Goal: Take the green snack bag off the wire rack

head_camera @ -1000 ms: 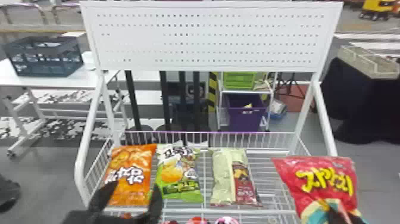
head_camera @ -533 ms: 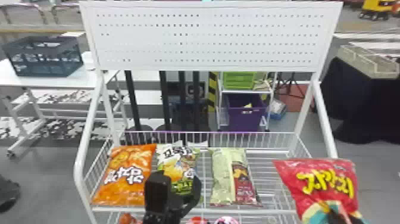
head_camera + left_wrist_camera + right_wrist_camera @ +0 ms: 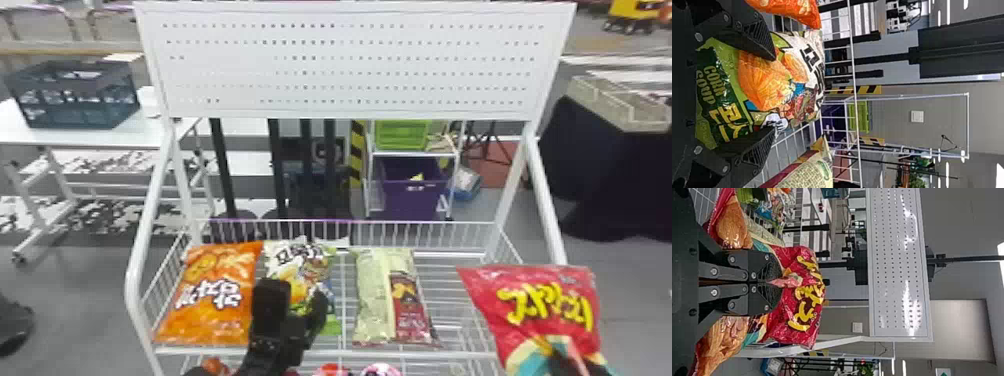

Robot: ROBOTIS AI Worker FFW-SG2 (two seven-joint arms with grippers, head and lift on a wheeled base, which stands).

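My left gripper (image 3: 290,300) is over the front part of the green snack bag (image 3: 295,270), which lies on the wire rack (image 3: 320,353). In the left wrist view the left gripper (image 3: 774,96) stands open, one finger on either side of the green bag (image 3: 723,94); whether they touch it, I cannot tell. At the rack's right side, my right gripper (image 3: 567,362) holds a red snack bag (image 3: 545,300). The right wrist view has the right gripper (image 3: 774,282) shut on a pinched fold of that red bag (image 3: 797,321).
An orange bag (image 3: 215,295) lies close on the green bag's left, and a pale green and maroon bag (image 3: 382,295) on its right. A white pegboard (image 3: 350,65) rises behind the rack. More packages (image 3: 380,370) sit on a lower level.
The left gripper has come in from the lower left, past the orange bag, and is now over the green bag. The right gripper and its red bag have stayed nearly still.
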